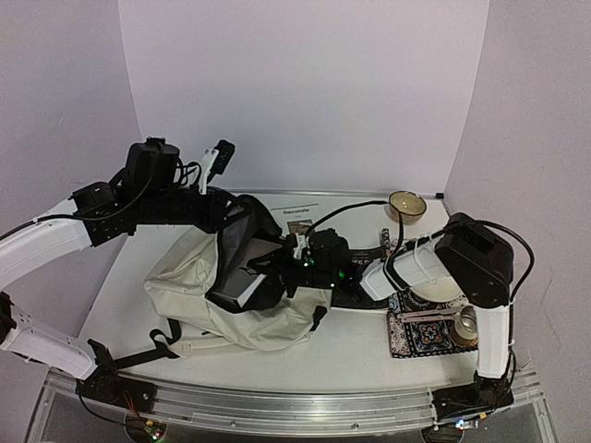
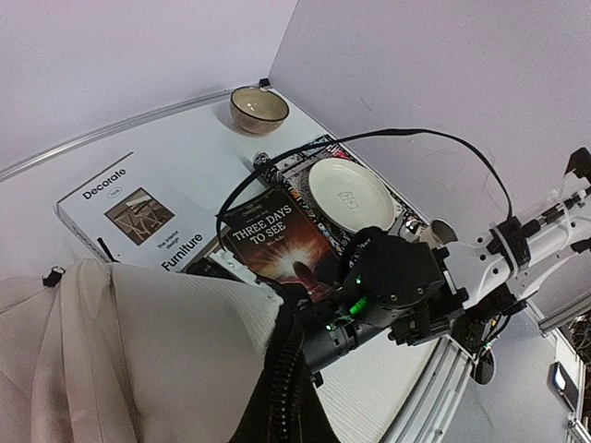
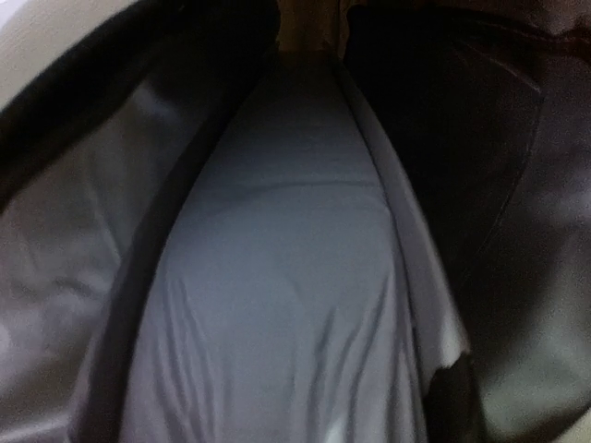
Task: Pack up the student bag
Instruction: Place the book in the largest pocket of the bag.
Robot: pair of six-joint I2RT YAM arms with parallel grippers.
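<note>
Lilac walls (image 1: 305,92) enclose the white worktop (image 1: 351,355) where our large cream fabric backpack with black straps (image 1: 185,272) lies crosswise, mouth toward the right arm (image 1: 416,268), rim pinched up by the clenched left claw (image 1: 242,214), the right claw (image 1: 284,265) deep inside, grip we cannot tell.

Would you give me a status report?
Left gripper shut, holding student bag mouth up. Right gripper inside, jaws unseen. Furniture book and dark book outside.
</note>
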